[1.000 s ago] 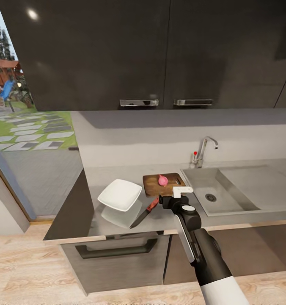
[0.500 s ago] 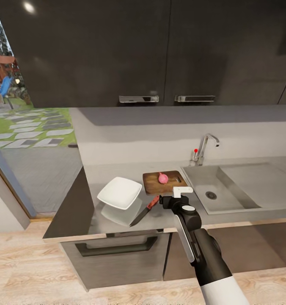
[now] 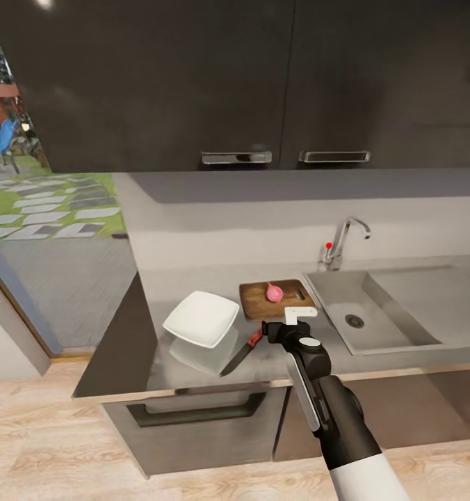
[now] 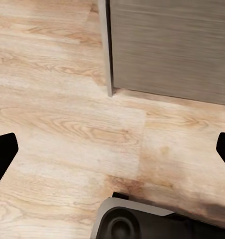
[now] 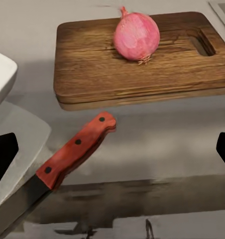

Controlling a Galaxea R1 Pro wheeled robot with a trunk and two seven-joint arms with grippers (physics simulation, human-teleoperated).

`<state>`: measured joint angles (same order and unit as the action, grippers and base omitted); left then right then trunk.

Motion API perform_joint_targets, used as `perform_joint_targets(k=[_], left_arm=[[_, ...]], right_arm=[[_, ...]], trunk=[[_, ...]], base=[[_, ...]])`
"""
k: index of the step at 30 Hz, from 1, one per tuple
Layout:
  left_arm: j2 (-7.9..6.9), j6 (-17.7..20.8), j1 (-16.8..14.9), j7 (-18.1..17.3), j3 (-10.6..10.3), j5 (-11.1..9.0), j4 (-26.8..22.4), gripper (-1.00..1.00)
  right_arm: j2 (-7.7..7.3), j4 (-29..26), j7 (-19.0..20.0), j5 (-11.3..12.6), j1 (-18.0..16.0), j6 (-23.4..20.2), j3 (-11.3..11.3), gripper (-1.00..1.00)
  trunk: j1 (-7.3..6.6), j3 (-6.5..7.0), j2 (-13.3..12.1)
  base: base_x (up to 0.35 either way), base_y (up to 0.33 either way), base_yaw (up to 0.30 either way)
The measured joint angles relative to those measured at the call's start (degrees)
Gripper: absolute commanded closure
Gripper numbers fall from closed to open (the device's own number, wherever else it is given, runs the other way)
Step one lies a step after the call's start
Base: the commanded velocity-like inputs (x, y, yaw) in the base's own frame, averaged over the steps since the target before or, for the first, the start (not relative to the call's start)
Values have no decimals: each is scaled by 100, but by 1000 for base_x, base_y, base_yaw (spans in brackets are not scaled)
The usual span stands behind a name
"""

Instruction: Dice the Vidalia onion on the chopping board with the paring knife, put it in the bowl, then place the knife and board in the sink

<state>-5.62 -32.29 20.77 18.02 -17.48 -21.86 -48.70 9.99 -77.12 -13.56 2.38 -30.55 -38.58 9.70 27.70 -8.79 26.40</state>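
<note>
Right fingers [image 5: 3,158] wide apart, empty, above paring knife [image 5: 75,150]

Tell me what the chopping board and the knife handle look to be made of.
Chopping board: seemingly wood with a matte brown finish; grain streaks run along it. Paring knife handle: smooth reddish scales, wood or plastic, unclear, with three dark rivet-like dots.

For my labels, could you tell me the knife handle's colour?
Reddish-orange with dark rivets, clearest in the right wrist view.

Pink onion [image 5: 136,37] – brown board [image 5: 92,69] – red, seemingly black-riveted knife [image 5: 75,149].
</note>
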Motion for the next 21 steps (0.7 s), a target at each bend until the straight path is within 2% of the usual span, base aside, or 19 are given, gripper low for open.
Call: perform_joint_targets(k=[7, 21], left_arm=[[1, 0, -1, 0, -1, 0, 1, -100], [10, 8, -9, 0, -1, 0, 80, -100]], right_arm=[[1, 0, 0, 0, -1, 0, -2, -100], [1, -1, 4, 6, -1, -1, -2, -100]], trunk=[[1, -58, 0], [2, -173, 0]], base=[[116, 84, 0], [8, 4, 0]])
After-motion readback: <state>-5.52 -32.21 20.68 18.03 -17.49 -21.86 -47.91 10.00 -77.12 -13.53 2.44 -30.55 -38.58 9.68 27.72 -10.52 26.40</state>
